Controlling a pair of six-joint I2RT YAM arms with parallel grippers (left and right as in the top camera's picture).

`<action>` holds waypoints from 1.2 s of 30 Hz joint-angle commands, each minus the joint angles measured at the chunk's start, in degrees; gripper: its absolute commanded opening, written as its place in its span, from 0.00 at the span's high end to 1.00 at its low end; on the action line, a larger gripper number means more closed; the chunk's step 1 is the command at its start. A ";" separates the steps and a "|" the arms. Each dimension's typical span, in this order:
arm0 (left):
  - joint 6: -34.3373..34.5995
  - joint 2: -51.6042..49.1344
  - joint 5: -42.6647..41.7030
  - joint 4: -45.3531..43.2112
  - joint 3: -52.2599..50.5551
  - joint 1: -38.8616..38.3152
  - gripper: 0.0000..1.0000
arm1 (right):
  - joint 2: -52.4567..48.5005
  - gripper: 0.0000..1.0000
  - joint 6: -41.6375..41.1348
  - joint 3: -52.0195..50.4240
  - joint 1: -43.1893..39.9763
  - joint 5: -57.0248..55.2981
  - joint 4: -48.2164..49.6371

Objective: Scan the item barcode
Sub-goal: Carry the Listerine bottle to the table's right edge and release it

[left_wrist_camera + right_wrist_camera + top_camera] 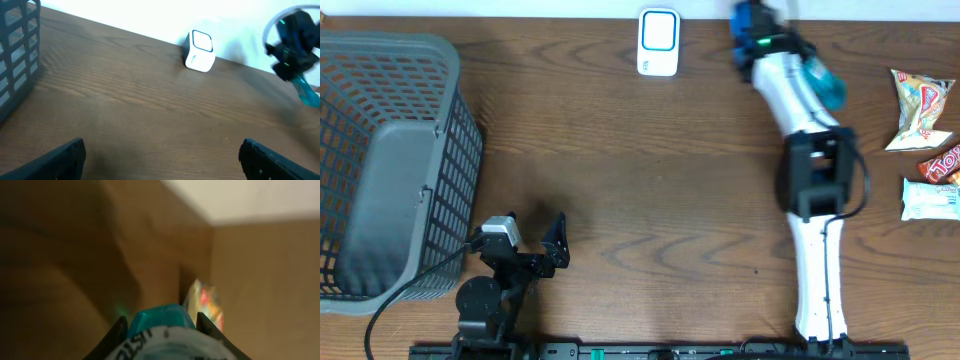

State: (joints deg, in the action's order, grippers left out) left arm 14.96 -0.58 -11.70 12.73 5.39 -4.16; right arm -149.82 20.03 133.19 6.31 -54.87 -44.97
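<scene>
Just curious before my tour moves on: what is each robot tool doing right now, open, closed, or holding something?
Left tool: open, holding nothing.
Right tool: closed on a teal bottle.

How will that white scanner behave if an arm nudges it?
The white scanner looks small and plastic, so it is probably light and apt to slide on the smooth table. It stands upright, so a high push might tip it.
</scene>
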 commanded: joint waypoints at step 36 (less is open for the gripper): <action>-0.33 0.31 -0.31 1.33 -0.94 0.28 0.02 | 41.35 0.01 -35.19 0.85 -10.58 53.68 -18.45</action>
State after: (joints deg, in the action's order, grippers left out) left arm 14.96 -0.58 -11.70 12.73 5.39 -4.16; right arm -113.71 -13.26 133.25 -5.48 -10.70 -62.59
